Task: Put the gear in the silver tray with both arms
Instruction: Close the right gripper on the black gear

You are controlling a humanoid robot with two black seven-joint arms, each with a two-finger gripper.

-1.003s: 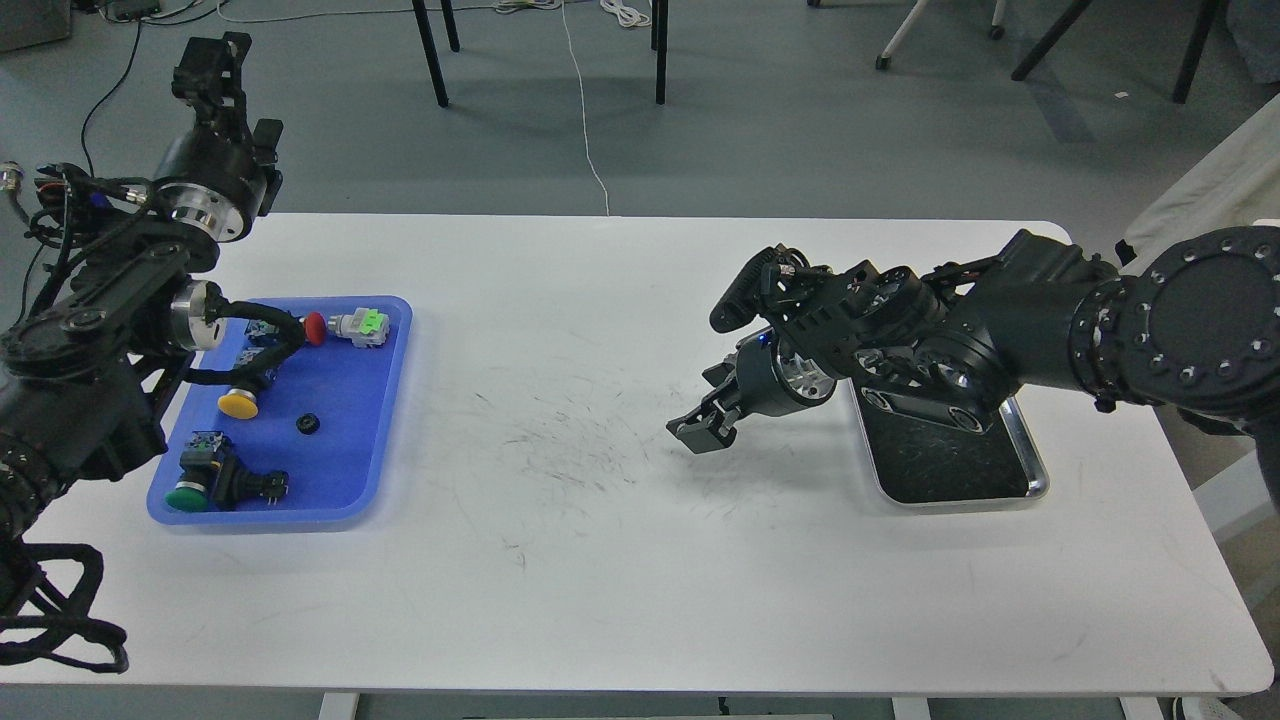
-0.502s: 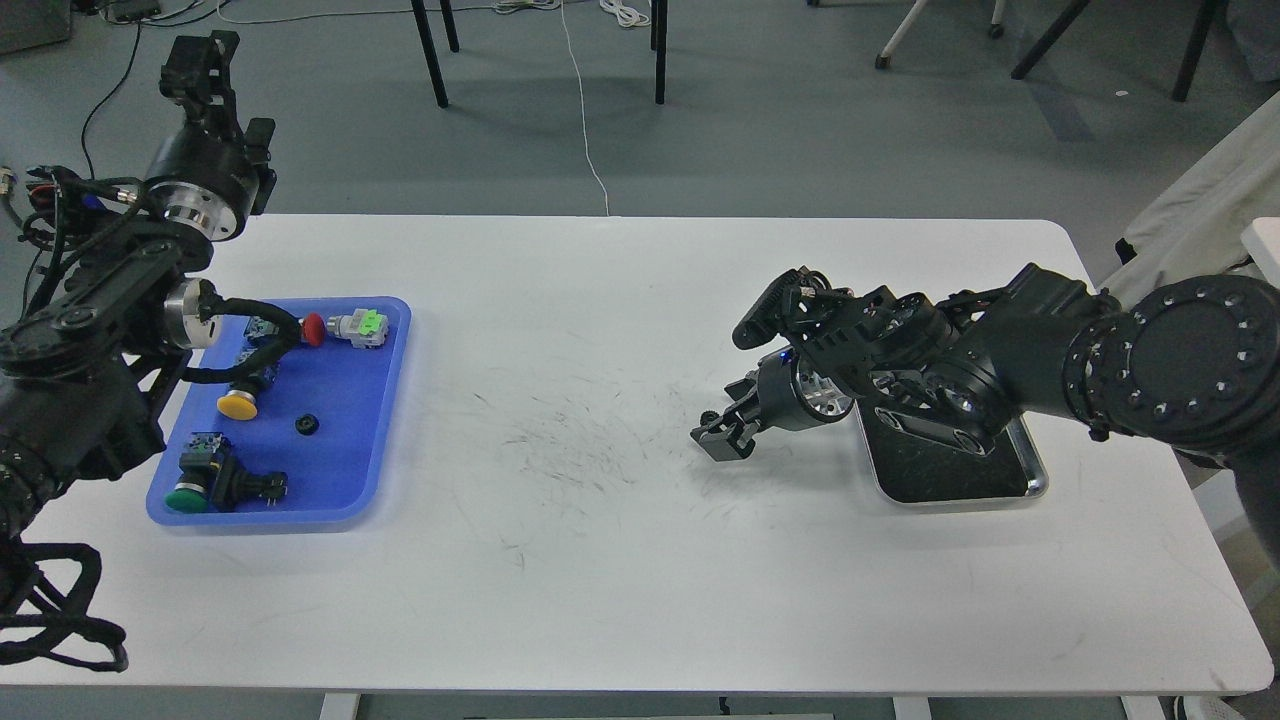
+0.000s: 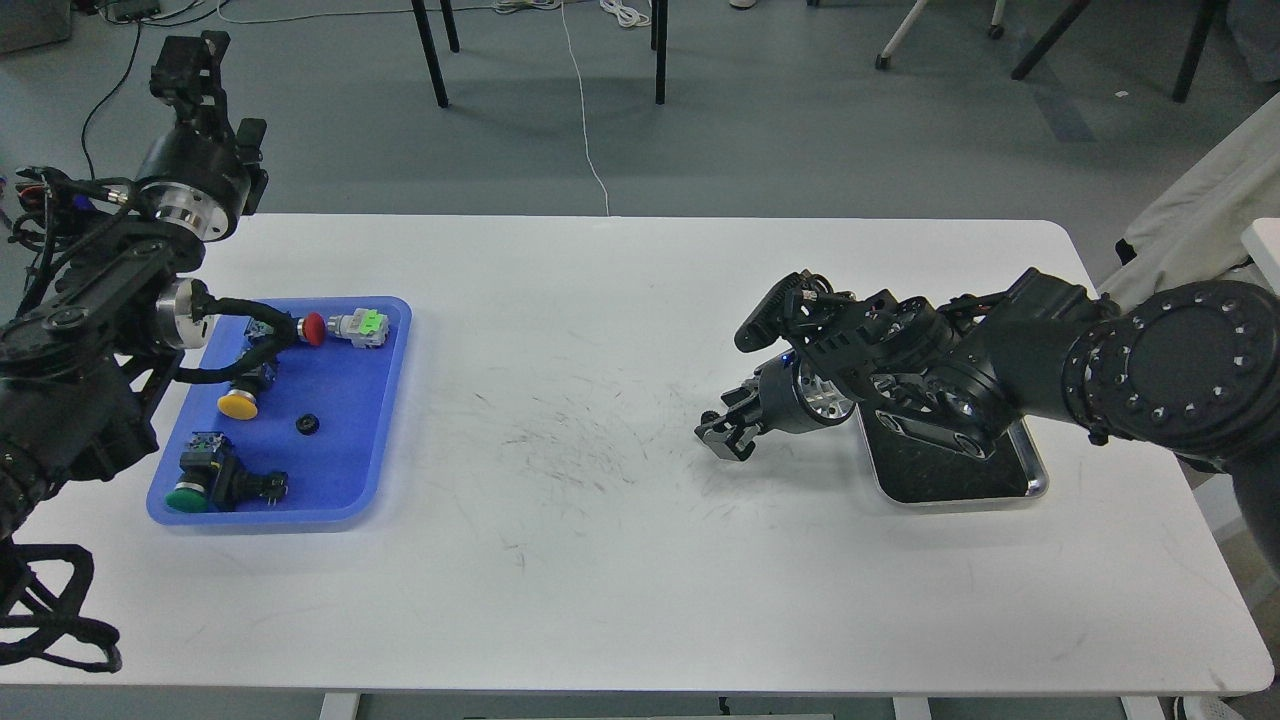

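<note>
The gear [image 3: 307, 424] is a small black toothed ring lying on the floor of the blue tray [image 3: 380, 470] at the left. The silver tray [image 3: 1035, 487] sits at the right of the white table, its dark floor partly covered by my right arm. My right gripper [image 3: 725, 437] hovers low over the table just left of the silver tray, holding nothing that I can see; its fingers are too dark to tell apart. My left gripper [image 3: 188, 62] is raised beyond the table's far left corner, well away from the gear, and its fingers are unclear.
The blue tray also holds a yellow push button [image 3: 238, 403], a green push button [image 3: 190, 492], a red button, a green-white part and other small switch parts. The white table [image 3: 600, 560] has scuff marks mid-table. Chair legs stand on the floor behind.
My right gripper has drawn back to the right and lowered toward the table beside the silver tray. My left gripper has shifted slightly left. The gear has not moved.
</note>
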